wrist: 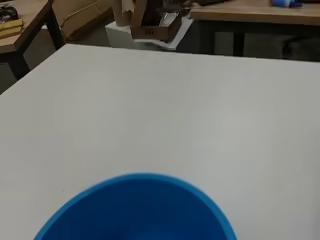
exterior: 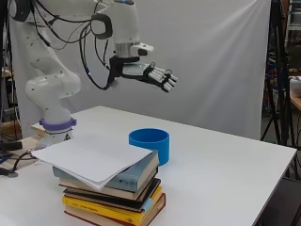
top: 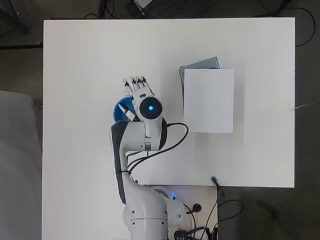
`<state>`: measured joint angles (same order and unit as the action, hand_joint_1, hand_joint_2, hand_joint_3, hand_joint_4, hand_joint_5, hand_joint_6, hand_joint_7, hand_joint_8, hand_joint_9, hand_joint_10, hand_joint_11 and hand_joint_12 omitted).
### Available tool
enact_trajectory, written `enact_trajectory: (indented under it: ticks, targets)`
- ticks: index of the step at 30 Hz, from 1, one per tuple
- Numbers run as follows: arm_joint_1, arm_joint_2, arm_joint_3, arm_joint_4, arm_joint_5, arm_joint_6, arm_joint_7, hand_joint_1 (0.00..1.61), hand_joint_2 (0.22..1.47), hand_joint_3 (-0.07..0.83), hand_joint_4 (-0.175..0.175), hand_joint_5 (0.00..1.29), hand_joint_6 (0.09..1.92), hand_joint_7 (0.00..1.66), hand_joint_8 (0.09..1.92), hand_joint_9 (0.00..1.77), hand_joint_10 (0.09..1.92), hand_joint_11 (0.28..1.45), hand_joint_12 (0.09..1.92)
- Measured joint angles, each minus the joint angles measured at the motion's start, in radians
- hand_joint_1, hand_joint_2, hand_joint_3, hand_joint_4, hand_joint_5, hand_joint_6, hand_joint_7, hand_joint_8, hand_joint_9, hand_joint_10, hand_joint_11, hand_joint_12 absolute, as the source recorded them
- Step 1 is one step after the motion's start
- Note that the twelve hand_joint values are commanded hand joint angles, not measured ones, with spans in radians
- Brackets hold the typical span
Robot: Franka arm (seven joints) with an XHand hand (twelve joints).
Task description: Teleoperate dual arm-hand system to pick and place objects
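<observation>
- Blue bowl [exterior: 149, 145] stands upright on the white table [exterior: 225, 165], its round mouth facing straight up; being round, it has no long axis to speak of.
- From the side, its wall looks straight and fairly low, and it rests flat on the tabletop just behind and beside the stack of books [exterior: 113, 193].
- Seen from overhead, the bowl [top: 121, 110] is mostly hidden under the arm's wrist, with only a blue arc showing at the wrist's side.
- The wrist view catches the far part of the bowl's rim [wrist: 135, 210]; what shows of the inside is plain blue, and I cannot tell whether anything lies at the bottom.
- The hand [exterior: 146, 73] hangs in the air well above the bowl, touching nothing.
- Its fingers [exterior: 164, 77] are stretched out nearly straight and lie side by side, pointing away from the arm's base and sloping slightly downward; it holds nothing.
- From overhead, the hand [top: 139, 86] reaches up the view past the bowl, over bare table.
- The stack of books is several volumes high, lying flat, with a yellow one near the bottom.
- A white sheet of paper [top: 209, 100] lies on top of the stack, covering most of the top book and overhanging its edge.
</observation>
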<state>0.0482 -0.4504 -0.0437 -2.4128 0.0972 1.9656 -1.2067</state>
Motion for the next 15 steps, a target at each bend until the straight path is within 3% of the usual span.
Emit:
enact_trajectory:
  ticks: [2, 7, 15]
  targets:
    - [-0.002, -0.016, -0.001, 0.087, -0.019, -0.067, 0.036, 0.32, 1.11, -0.001, 0.083, 0.39, 0.09, 0.59, 0.09, 0.69, 0.09, 0.53, 0.09]
    - [-0.009, -0.045, -0.012, 0.305, -0.058, -0.239, 0.083, 0.33, 1.1, -0.008, 0.063, 0.37, 0.09, 0.52, 0.09, 0.64, 0.09, 0.5, 0.09]
    - [-0.019, -0.046, -0.04, 0.437, -0.119, -0.346, 0.104, 0.32, 1.1, -0.001, 0.04, 0.38, 0.09, 0.55, 0.09, 0.67, 0.09, 0.5, 0.09]
